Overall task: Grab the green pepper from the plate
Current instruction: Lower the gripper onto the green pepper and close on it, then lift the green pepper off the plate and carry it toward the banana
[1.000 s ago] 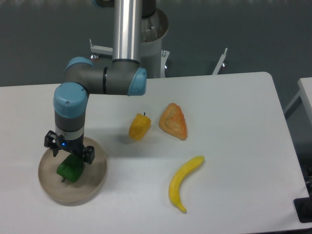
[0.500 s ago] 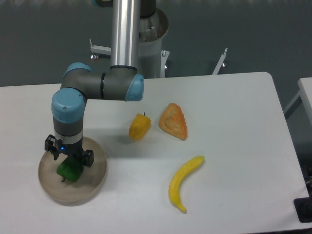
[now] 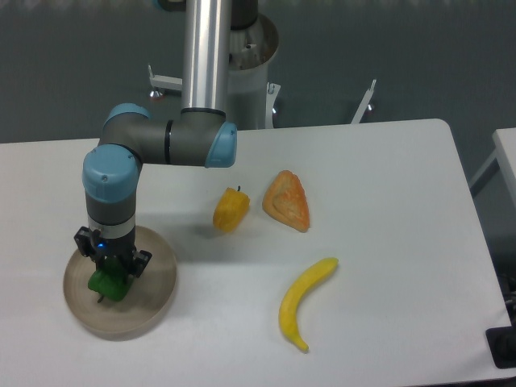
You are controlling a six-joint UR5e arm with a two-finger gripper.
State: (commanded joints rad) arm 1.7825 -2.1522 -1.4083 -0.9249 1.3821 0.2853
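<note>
While the arm reaches straight down over the left side of the surface (image 3: 379, 177), the gripper (image 3: 113, 270) sits low on the green pepper (image 3: 107, 283), its jaws drawn in against the pepper's upper part and, as far as this view shows, pinching it. Only the lower green lobes show beneath the jaws; the top of the pepper is hidden by the wrist above.

The pepper rests inside the plate (image 3: 157, 278), directly under the jaws and a little toward the plate's left half, with bare beige dish showing to the right of the jaws and in front of them.

Judged from this, the step in hand is the grasp itself: contact looks made, the lift not yet done, since the pepper appears to sit on the dish. The next move calls for a straight upward pull with a firm pinch, because the skin is glossy and lobed and could slip or roll between the jaws.

A thin dark stem pokes out below the jaws, toward the front-left, so the pepper seems to lie tipped with its long axis running from under the jaws down toward the near rim; how far it tilts I cannot tell.

Well off to the right of the jaws lie a yellow-orange pepper (image 3: 230, 210), a wedge of bread (image 3: 287, 201) and a banana (image 3: 304, 300).
</note>
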